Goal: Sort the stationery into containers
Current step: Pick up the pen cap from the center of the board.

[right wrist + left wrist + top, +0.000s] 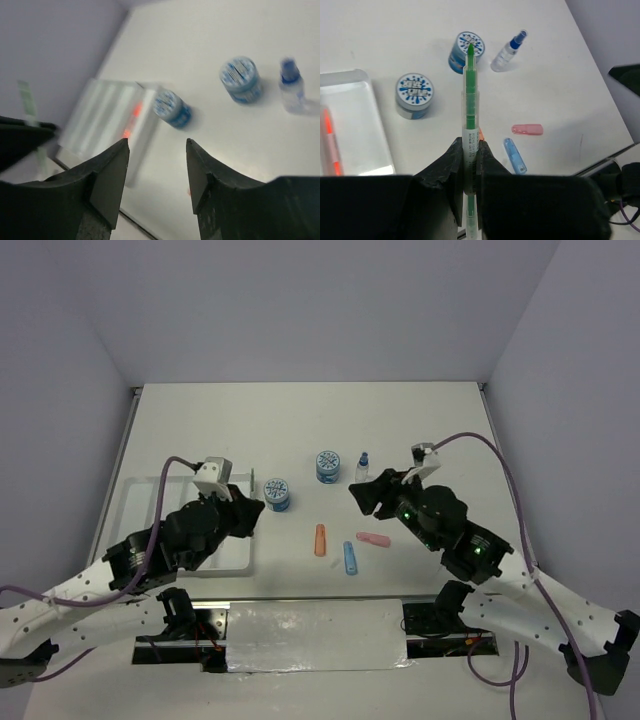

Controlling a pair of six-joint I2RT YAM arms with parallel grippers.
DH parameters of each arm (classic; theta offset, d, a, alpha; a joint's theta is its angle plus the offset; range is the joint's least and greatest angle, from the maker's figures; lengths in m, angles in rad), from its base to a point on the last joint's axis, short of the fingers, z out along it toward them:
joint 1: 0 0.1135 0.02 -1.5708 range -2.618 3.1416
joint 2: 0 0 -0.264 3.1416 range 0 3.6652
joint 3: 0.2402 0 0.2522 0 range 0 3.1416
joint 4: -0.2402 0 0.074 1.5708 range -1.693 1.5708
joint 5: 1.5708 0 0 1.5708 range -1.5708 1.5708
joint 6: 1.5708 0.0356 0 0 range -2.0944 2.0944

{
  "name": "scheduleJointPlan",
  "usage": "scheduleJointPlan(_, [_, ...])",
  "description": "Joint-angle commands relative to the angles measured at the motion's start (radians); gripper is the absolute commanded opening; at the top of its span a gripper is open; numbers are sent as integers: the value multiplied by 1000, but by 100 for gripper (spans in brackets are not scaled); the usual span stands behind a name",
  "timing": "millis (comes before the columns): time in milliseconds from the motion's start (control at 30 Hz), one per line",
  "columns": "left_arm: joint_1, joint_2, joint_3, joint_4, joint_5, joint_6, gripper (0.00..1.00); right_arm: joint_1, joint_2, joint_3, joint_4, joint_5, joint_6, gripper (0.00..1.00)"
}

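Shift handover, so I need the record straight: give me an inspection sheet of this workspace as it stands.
Surface: white table, no spills seen.
Job's things: orange pen in tray; left pot, right pot, bottle, orange marker, blue marker, pink marker loose on table.
Clutter: nothing seen.
Grippers: left gripper shut on green pen; right gripper open, empty.
Cables: purple cables run along both arms.
Surroundings: plain walls on three sides.

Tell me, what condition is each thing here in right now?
Left jaws: shut on the green pen.
Right jaws: open, empty.
Tray: holds an orange pen.
Two pots: upright, lids on.
Bottle: upright, capped.
Orange marker, blue marker, pink marker: lying loose on the table.
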Motion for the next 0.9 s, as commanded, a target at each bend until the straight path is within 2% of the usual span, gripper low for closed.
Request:
scheduleJointPlan(0, [4,-23,101,-212,-101,-38,0,-5,97,58,-216,43,50,57])
scheduleJointPlan(67, [4,-48,121,-251,-82,-21,0,7,212,92,-371,55,97,57])
scheduleJointPlan(100, [4,-68,136,-281,-66,-4,0,46,270,110,-458,103,180,57])
scheduleJointPlan(167, [4,-85,146,-304,-38,23,0,114,293,110,-509,156,228,57])
scheduleJointPlan(200, [4,-92,149,-314,-20,66,0,151,321,98,-526,189,394,58])
scheduleJointPlan(367, [4,-122,110,-300,40,122,0,324,403,84,-644,296,728,59])
scheduleJointPlan(500, [4,-119,103,-298,77,119,0,447,583,194,-806,365,977,59])
scheduleJointPlan(600, [4,-114,94,-301,96,111,0,481,729,292,-929,367,1097,59])
scheduleJointPlan(700, [4,-114,89,-300,113,113,0,487,831,361,-994,378,1131,59])
scheduleJointPlan(867, [4,-143,83,-288,140,119,0,484,862,368,-938,376,1136,59])
